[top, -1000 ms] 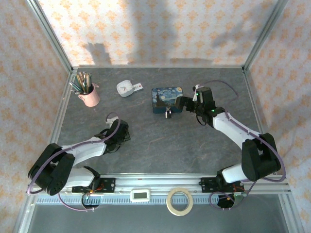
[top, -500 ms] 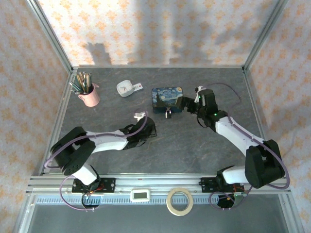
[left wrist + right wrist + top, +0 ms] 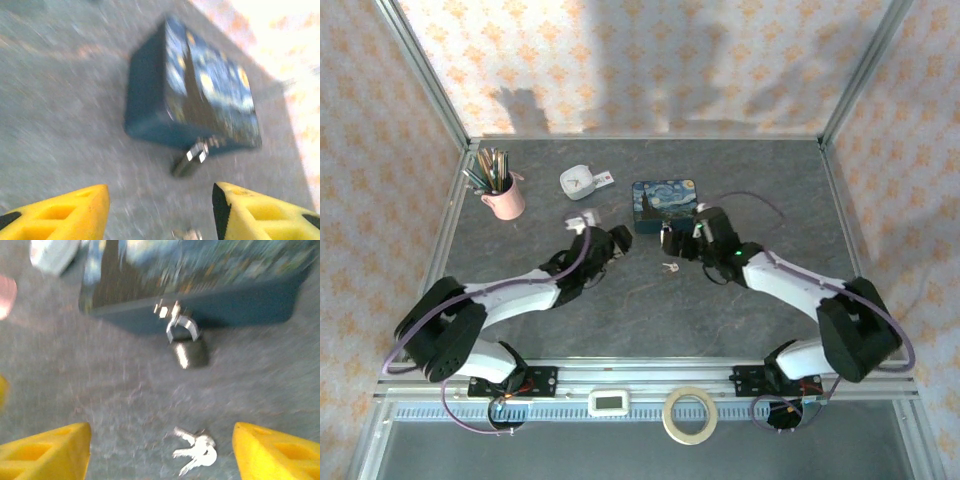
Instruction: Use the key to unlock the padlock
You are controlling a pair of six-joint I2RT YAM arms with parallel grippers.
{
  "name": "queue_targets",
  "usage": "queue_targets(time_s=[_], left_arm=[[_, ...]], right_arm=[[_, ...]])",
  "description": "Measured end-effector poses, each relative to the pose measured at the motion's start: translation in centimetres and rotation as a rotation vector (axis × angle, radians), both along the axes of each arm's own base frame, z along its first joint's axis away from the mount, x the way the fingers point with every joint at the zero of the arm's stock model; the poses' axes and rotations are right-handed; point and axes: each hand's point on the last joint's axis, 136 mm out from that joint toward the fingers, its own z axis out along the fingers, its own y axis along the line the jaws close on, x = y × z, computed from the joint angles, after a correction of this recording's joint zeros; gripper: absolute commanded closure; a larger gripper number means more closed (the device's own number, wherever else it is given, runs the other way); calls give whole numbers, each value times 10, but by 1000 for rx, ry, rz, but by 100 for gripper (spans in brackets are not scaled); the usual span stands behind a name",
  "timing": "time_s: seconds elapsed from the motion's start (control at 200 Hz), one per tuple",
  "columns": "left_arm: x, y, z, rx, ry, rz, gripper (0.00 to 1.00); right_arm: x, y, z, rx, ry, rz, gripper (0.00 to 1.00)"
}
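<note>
**Padlock** (image 3: 189, 351): hanging by its shackle from the hasp on the front wall of the tin (image 3: 225, 310), body pointing down toward the table (image 3: 100, 390). The shackle is looking closed, though blur is hiding detail.

**Key** (image 3: 197, 451): lying flat on the table in front of the padlock, apart from it. It is seemingly sitting on a small ring with a second blade, too blurred to be sure.

**Left gripper** (image 3: 160, 196): hovering, jaws spread, holding nothing, facing the tin and padlock.

**Right gripper** (image 3: 161, 434): hovering well above the table, jaws spread wide and empty. The key is lying below, between its fingers, nearer the right one.

**Step in hand (judged):** picking up the key; unlocking is not yet begun.

**Handling notes:**
- The key is thin and flat, so the fingertips should be touching the table before closing, or they will be sliding over it.
- Centring the jaws on the bow, not the blade, is leaving the blade free for the keyhole.
- The padlock is swinging freely on the hasp. The left gripper would be best steadying its body while the key is going in.
</note>
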Motion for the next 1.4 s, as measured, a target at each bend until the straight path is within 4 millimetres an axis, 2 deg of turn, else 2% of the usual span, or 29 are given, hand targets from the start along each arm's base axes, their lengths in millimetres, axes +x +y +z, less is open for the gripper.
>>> queue_targets(time_s=[0.035,0.12,0.235,0.365,0.475,0.576,0.676,0.766,0.831,1.026,1.216,1.321,1.401], left_arm=[[5,15,3,-10,-16,38,42],[6,33,4,-15,-33,76,41],[3,37,4,-14,-44,82,41],[1,38,0,-6,-42,78,41],[-3,40,-7,-2,-34,76,41],[-6,41,-12,-3,-24,72,41],[-6,40,-11,-10,-29,66,41],[-5,39,-10,-15,-36,65,41],[-5,39,-9,-17,-37,63,40],[-5,36,-7,-27,-43,55,40],[-4,29,-1,-81,-55,34,40],[-5,23,4,-153,-78,17,42],[-8,17,-1,-213,-75,1,43]], right_arm=[[-6,7,-11,-31,30,15,29],[-15,16,-33,-118,82,27,32],[-17,19,-54,-238,113,17,40],[-8,8,-67,-359,115,-20,49],[-4,2,-70,-417,106,-31,56],[-5,-1,-75,-439,114,-28,57],[-7,-2,-81,-451,130,-20,58],[-8,-2,-84,-450,132,-20,64],[-8,-4,-85,-452,129,-28,71],[-4,-7,-84,-451,97,-46,100],[-4,5,-81,-353,74,7,100],[-10,4,-79,-272,91,46,100],[-12,3,-74,-203,101,62,100]])
